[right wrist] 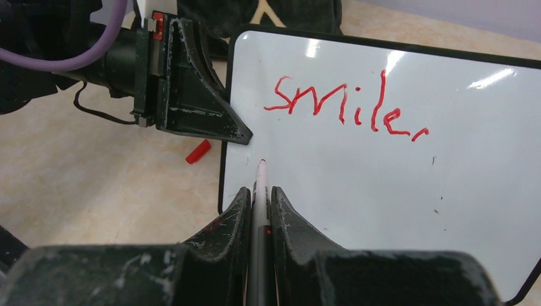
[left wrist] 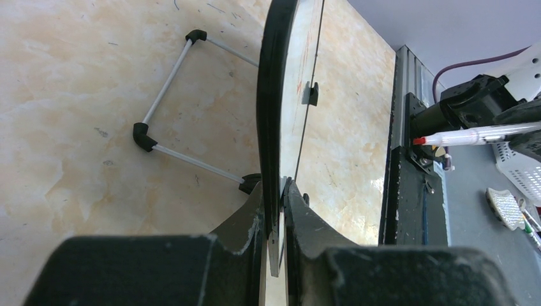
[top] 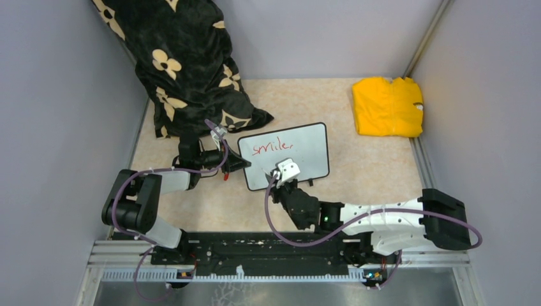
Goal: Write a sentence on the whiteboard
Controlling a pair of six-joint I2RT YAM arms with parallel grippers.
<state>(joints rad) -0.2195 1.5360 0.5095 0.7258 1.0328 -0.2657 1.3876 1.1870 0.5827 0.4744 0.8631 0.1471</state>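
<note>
The whiteboard (top: pixel 309 159) is propped at an angle in the middle of the table. On it the sentence (top: pixel 272 148) stands as one red word, "smile," (right wrist: pixel 348 105). My left gripper (top: pixel 237 162) is shut on the board's left edge; in the left wrist view the black frame (left wrist: pixel 271 115) runs edge-on between the jaws of the left gripper (left wrist: pixel 281 186). My right gripper (right wrist: pixel 259 191) is shut on a marker (right wrist: pixel 260 182). The marker's tip hovers in front of the board's left side, below the "s". In the top view the right gripper (top: pixel 285 176) sits at the board's near edge.
A red marker cap (right wrist: pixel 198 151) lies on the table left of the board. A black flower-patterned cushion (top: pixel 185 64) fills the back left. A yellow folded cloth (top: pixel 388 105) lies at the back right. The board's wire stand (left wrist: pixel 167 89) rests behind it. Grey walls close in both sides.
</note>
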